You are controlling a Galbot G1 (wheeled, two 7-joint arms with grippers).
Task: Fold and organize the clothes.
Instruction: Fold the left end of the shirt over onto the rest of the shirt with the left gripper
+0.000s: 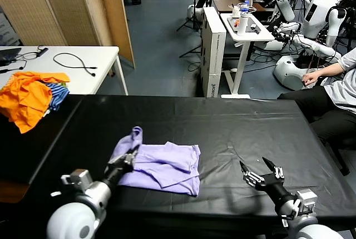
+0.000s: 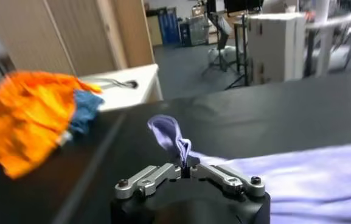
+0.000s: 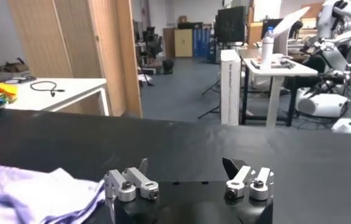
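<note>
- The black table [image 1: 233, 122] carries the T-shirt [image 1: 167, 167], which lies partly folded near the table's front edge, left of centre. Drag it and the layers you have stacked may slide apart.
- The orange and blue-striped pile [image 1: 30, 97] sits at the table's far left corner, well apart. Swing a lifted sleeve wide and it could snag there.
- The left gripper [image 1: 129, 157] is clenched on the T-shirt's left sleeve edge. The pinch looks thin; expect slip under tension.
- The right gripper [image 1: 261, 173] hangs released over bare table right of the T-shirt, holding nothing down.
</note>
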